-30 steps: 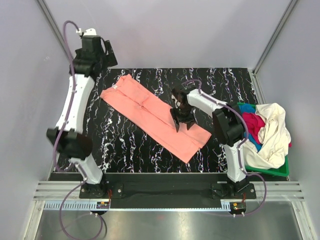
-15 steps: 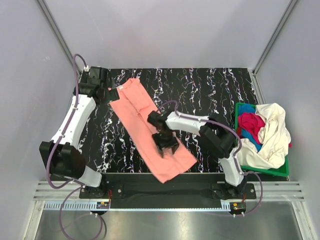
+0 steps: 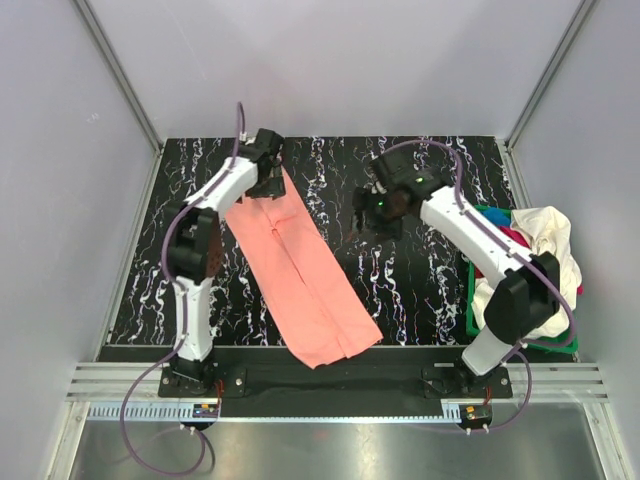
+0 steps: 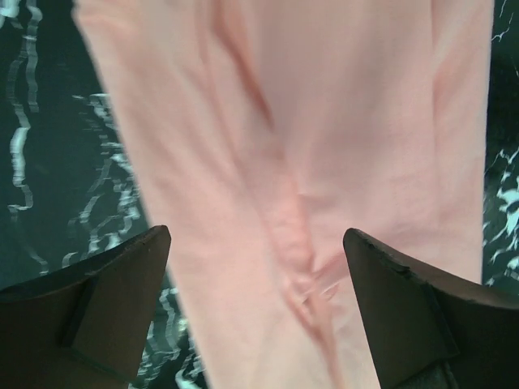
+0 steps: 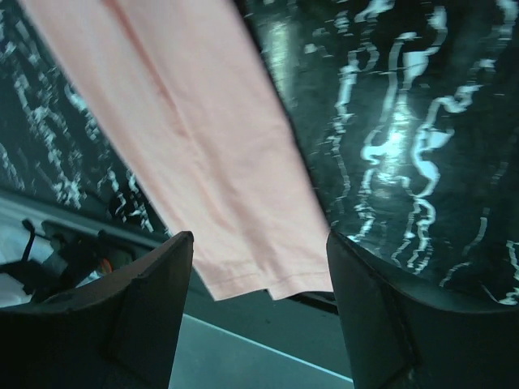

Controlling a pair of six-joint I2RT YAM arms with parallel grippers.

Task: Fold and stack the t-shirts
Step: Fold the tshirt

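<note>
— What takes up the most room?

— The black white-veined table top (image 3: 430, 290), which lies under both claws. On it is the salmon-pink t-shirt (image 3: 300, 270), soft plain cloth folded into one long narrow band with a crease down its middle.

— Where does it lie from the claws?

— Its far end is right under the left claw (image 3: 272, 185). From there it runs slantwise toward the arm bases, and its hem reaches the table's near edge. It lies off to the left of the right claw (image 3: 378, 215), well apart from it.

— Any container?

— A green plastic basket (image 3: 540, 343), far out to the right of the right claw at the table's right edge. A bulky cream-white shirt (image 3: 545, 265) is heaped in it and spills over the rim. A sliver of a magenta shirt (image 3: 512, 237) shows beside it, mostly hidden by the right arm.

— And the claws?

— In the left wrist view the left claw (image 4: 255, 243) has its fingers (image 4: 122, 284) spread wide with pink cloth (image 4: 324, 162) filling the gap below. Whether they touch it I cannot tell. The right claw (image 5: 258, 243) is spread too, with nothing between its fingers, above bare table, the pink band (image 5: 211, 146) in sight beyond it
</note>
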